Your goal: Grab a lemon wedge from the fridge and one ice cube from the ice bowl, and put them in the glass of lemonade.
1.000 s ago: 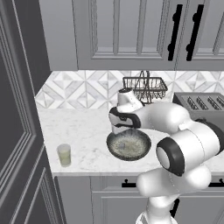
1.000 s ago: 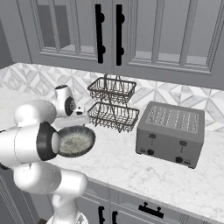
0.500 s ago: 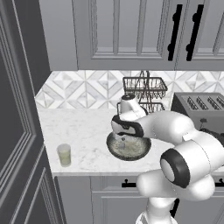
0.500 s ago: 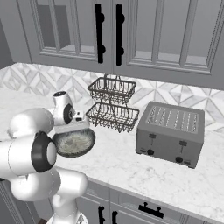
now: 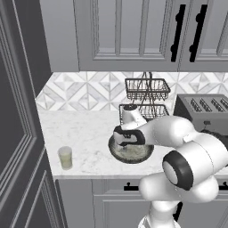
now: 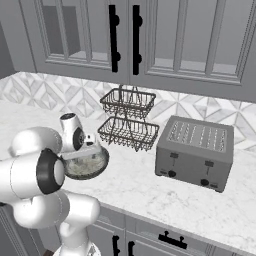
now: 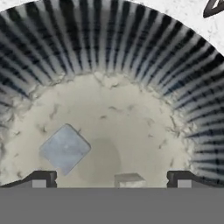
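The arm (image 5: 178, 133) has swung down and left over the last second, so the hand (image 7: 111, 177) now hangs low over the bowl (image 5: 132, 151) on the counter (image 5: 84, 133), fingers spread wide and empty; the ice grab looks close. The left base view shows the glass (image 5: 65, 157) well left at the near edge, while the hand view shows a pale cube (image 7: 64, 148) lying left of the fingertips.

The gripper (image 7: 111, 177), jaws spread wide, hangs inside the ice bowl (image 5: 116, 153), whose ribbed wall (image 7: 131, 39) rings it; two ice cubes lie on the pale floor; a wire basket rack (image 5: 144, 100) stands just behind; bare marble counter (image 5: 80, 131) stretches toward the glass of lemonade (image 5: 65, 157).
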Controlling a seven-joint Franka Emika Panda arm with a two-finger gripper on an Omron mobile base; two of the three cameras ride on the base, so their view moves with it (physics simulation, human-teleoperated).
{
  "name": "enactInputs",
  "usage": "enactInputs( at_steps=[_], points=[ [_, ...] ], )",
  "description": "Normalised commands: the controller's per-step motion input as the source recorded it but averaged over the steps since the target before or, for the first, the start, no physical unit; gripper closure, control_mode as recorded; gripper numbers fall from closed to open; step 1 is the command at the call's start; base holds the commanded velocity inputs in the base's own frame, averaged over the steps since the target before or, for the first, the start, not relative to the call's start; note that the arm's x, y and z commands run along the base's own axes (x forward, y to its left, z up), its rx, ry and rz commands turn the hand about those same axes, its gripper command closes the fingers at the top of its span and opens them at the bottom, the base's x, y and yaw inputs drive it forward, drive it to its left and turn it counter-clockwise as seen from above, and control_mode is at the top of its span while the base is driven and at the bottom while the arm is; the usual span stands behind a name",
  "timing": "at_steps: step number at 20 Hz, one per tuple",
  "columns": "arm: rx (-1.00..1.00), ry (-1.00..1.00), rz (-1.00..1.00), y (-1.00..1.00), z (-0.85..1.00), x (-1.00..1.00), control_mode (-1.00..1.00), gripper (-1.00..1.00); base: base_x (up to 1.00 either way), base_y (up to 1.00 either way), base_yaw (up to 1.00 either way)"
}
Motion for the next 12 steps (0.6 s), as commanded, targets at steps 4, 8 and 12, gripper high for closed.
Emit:
enactInputs(
  at_steps=[4, 8, 12],
  points=[
    [0.02, 0.0, 0.05, 0.0, -0.49, -0.01, -1.0, -1.0, 0.0, 0.0, 0.0],
    [0.0, 0.0, 0.03, 0.0, -0.07, -0.19, -1.0, -1.0, 0.0, 0.0, 0.0],
    [0.0, 0.0, 0.02, 0.0, 0.0, -0.27, -1.0, -1.0, 0.0, 0.0, 0.0]
  ],
)
